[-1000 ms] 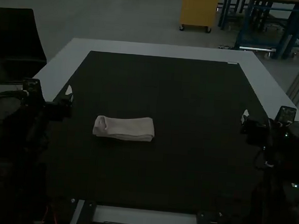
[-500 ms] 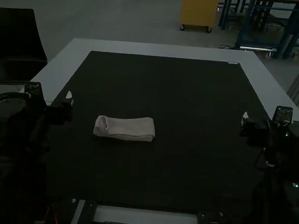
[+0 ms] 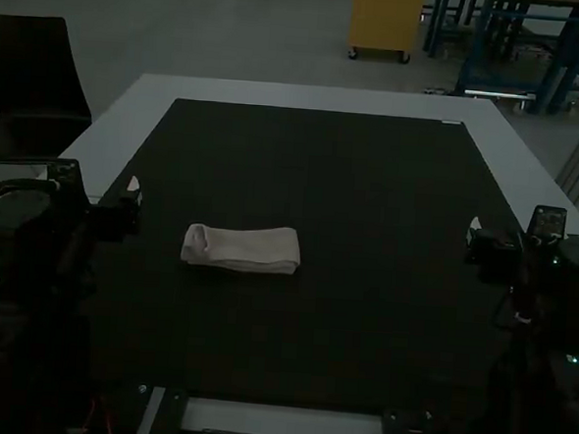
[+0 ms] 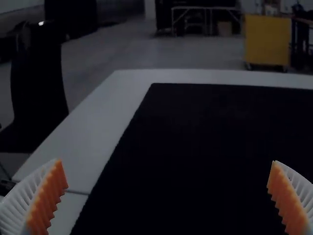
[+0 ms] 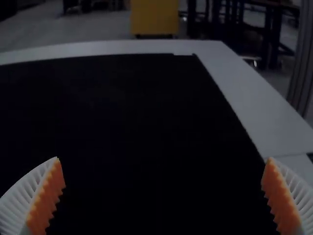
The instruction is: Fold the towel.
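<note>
At the left of the high view, the first of two arms (image 3: pixel 56 252) is seen, with the left gripper (image 3: pixel 134 194) set above the left edge of a single black mat (image 3: pixel 360 349). In the left wrist view, the two ribbed fingers of the left gripper (image 4: pixel 166 162) are spread wide, their orange pads (image 4: pixel 50 196) well apart, and nothing is held or touched by them.

Just left of the centre of the high view, one pale towel (image 3: pixel 248 247) is laid flat on the mat. It has been folded into a narrow, layered strip, its long sides running across the frame; a rounded loop is formed at its left end. It is touched by neither gripper.

The mat is spread over one light table (image 3: pixel 307 95), and one small pale strip (image 3: pixel 451 122) is found at the mat's upper right corner.

At the right of the high view, the right gripper (image 3: pixel 476 235) is held above the mat's right edge; in its wrist view, its two fingers are likewise parted widely, with nothing gripped.
</note>
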Motion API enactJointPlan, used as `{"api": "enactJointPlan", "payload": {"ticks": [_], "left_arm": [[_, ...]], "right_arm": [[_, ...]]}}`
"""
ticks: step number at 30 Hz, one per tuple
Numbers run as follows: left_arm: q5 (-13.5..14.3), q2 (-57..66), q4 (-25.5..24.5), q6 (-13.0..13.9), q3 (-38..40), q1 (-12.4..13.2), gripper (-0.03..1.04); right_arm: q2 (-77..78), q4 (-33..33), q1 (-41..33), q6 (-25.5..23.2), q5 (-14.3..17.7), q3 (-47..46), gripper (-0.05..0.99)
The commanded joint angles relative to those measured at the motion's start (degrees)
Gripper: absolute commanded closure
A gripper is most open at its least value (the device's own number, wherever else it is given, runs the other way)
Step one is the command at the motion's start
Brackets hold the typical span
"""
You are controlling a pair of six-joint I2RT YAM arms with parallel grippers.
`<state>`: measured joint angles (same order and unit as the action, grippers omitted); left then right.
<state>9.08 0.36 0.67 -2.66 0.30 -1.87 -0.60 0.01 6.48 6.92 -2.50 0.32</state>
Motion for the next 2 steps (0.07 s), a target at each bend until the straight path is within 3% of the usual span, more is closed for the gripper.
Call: {"api": "enactJointPlan", "payload": {"ticks": [1,2], "left_arm": [[0.8,-0.4,0.3,-0.5,-0.3,0.5,0.04],[0.8,-0.4,0.3,-0.5,-0.3,0.5,0.04]], "right_arm": [[0.5,-0.6,-0.5,0.4,0.0,-0.3,0.01],[0.5,-0.6,-0.5,0.4,0.0,-0.3,0.01]]}}
